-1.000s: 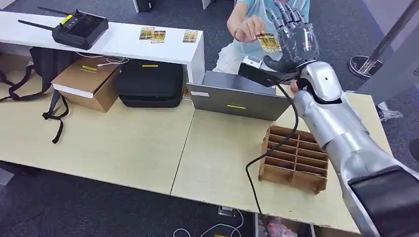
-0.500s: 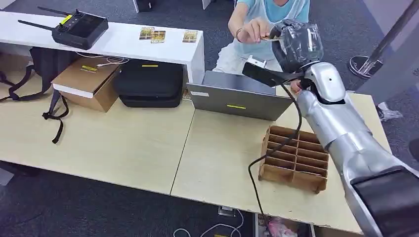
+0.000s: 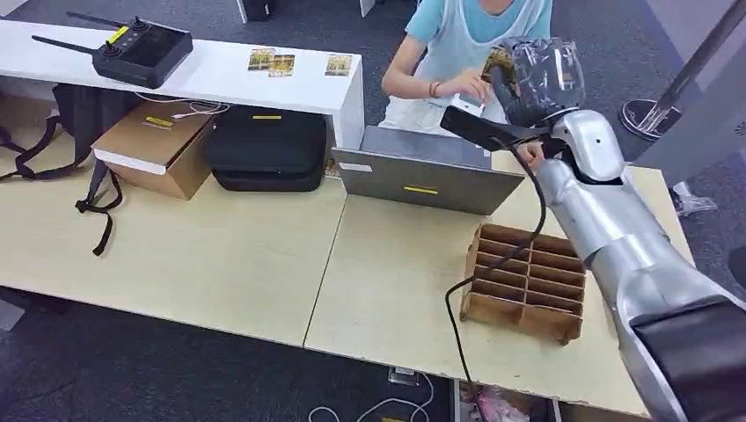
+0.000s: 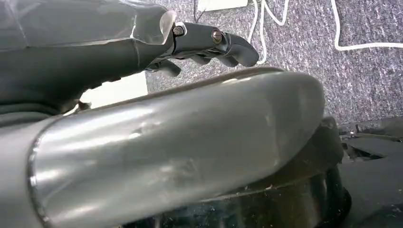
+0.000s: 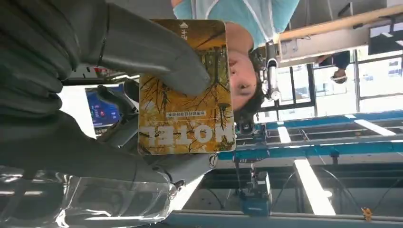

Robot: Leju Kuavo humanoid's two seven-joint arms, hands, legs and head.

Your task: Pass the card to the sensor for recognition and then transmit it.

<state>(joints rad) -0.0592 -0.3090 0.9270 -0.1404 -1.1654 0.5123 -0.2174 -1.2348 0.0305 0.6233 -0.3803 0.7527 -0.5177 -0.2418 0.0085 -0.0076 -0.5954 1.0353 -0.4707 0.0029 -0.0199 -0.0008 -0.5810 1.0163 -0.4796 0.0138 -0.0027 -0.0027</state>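
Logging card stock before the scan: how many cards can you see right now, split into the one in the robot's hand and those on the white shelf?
Held by the right hand: 1, the yellow hotel card
Lying on the white shelf: 3, the cards
Total: 4

Yellow hotel card pinched in right robot hand.

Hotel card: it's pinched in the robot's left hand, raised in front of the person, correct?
Not quite. The right hand pinches the hotel card, as the right wrist view shows; the left hand holds nothing. The card is raised in front of the person.
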